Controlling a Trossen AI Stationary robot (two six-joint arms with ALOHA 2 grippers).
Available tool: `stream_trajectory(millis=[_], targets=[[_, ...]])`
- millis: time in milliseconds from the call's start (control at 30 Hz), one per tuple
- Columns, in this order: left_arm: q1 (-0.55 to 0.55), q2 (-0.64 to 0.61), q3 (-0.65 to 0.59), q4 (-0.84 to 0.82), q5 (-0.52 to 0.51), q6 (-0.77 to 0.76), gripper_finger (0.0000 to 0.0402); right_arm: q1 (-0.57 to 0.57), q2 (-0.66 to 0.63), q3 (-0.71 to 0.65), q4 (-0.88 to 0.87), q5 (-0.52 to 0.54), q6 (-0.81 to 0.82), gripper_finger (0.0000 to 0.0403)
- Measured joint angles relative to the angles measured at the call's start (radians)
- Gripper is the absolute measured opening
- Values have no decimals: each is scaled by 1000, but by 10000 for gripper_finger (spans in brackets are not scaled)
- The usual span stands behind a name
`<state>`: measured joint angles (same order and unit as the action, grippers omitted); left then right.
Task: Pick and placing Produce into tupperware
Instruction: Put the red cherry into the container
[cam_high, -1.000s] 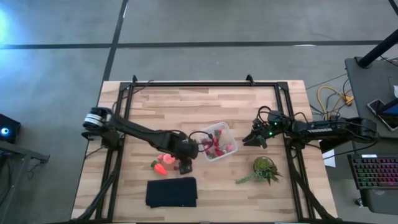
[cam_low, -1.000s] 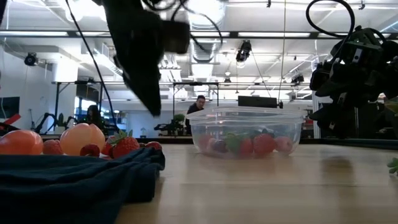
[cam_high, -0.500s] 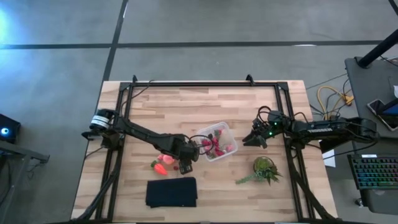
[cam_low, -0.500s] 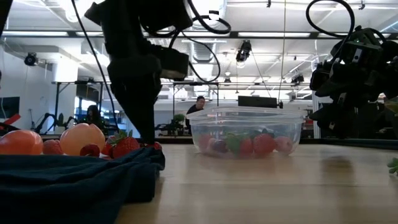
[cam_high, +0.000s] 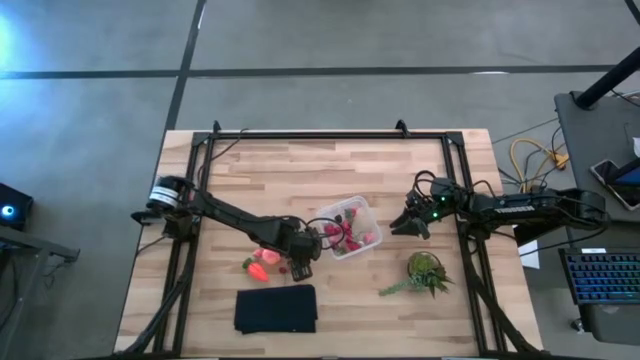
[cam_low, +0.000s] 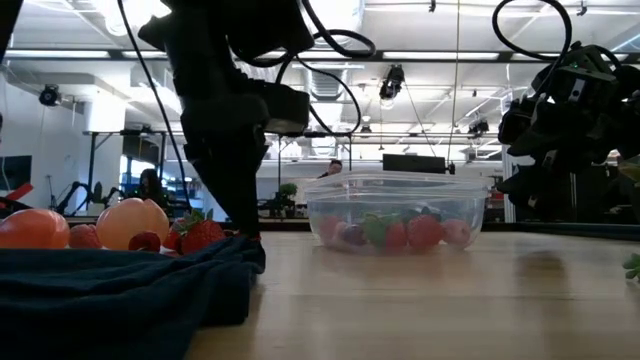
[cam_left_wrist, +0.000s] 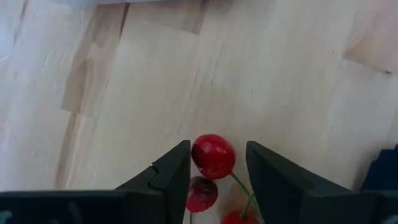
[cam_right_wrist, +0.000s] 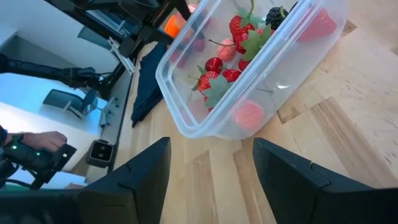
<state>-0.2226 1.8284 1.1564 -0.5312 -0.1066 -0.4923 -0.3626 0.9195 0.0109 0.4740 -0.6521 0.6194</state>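
The clear tupperware (cam_high: 352, 228) stands mid-table on its base, with several red strawberry pieces and green leaves inside (cam_right_wrist: 236, 37). More produce (cam_high: 262, 264) lies to its left: an orange-red piece (cam_low: 30, 228), a pinkish round one (cam_low: 135, 222) and strawberries (cam_low: 200, 235). My left gripper (cam_high: 300, 265) is down at the table between this pile and the tupperware, open, its fingers on either side of a red cherry (cam_left_wrist: 213, 157) that lies on the wood. My right gripper (cam_high: 408, 224) hangs open to the right of the tupperware (cam_right_wrist: 249, 74), touching nothing. My left gripper comes from above, pointing down, with the red cherry (cam_left_wrist: 205, 149) on the table between its open fingers. One finger (cam_left_wrist: 177, 168) stands right against the cherry and a gap shows on the other side. Whether it touches, I cannot tell.
A black folded cloth (cam_high: 275, 308) lies near the table's near edge, just below the produce pile. A green leafy plant (cam_high: 425, 270) lies right of it, near the right arm. Two more cherries on a green stem (cam_left_wrist: 202, 194) lie beside the one between my fingers. Bare wood stretches toward the far edge.
My left gripper has come down from above the table to the tabletop beside the produce pile and has turned more upright, so that it now points straight down. The produce, the tupperware and the right arm have kept still.
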Motion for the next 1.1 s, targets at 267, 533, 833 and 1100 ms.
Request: stream_trajectory(millis=[267, 533, 833, 1100], targets=[[0, 15, 0, 0, -7, -1, 138, 0, 0, 0, -8, 0, -19, 219], [7, 15, -1, -1, -21, 0, 135, 0, 0, 0, -34, 0, -31, 219], [7, 15, -2, -3, -43, 9, 85, 0, 0, 0, -37, 0, -31, 219], [8, 5, 5, -26, -26, 10, 79, 0, 0, 0, -37, 0, -29, 219]])
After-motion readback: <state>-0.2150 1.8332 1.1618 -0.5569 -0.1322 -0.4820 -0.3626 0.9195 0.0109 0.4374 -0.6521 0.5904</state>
